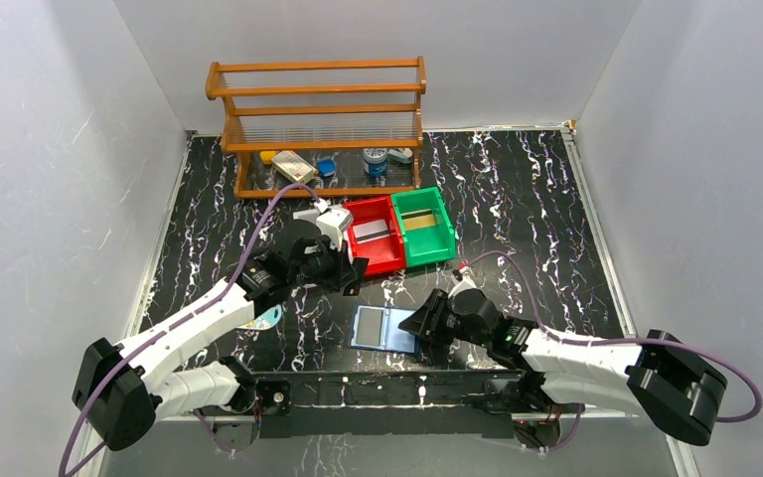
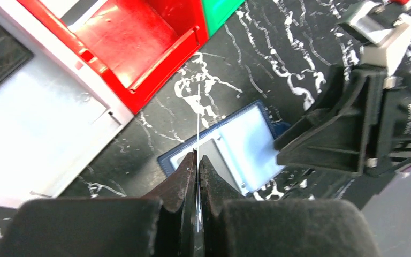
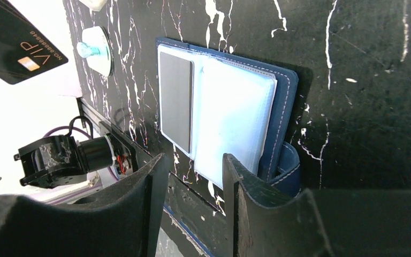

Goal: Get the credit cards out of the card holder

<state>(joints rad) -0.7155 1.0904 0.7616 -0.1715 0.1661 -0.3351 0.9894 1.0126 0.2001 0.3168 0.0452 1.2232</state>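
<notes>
R fingers (image 3: 139, 214) spread at card holder (image 3: 235, 118) edge; L fingers (image 2: 179, 182) pinch card (image 3: 12, 45).

Top view's lit bright and even from above. White patches at left are nearly blown out in the right wrist view, and the close-up fingers (image 2: 179, 184) are left blurry. A soft shadow's thrown along the card holder (image 3: 284, 107) edge.

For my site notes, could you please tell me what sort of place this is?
Probably a robot test cell: white walls enclose a black marbled table holding a wooden rack, red bin and green bin.
</notes>
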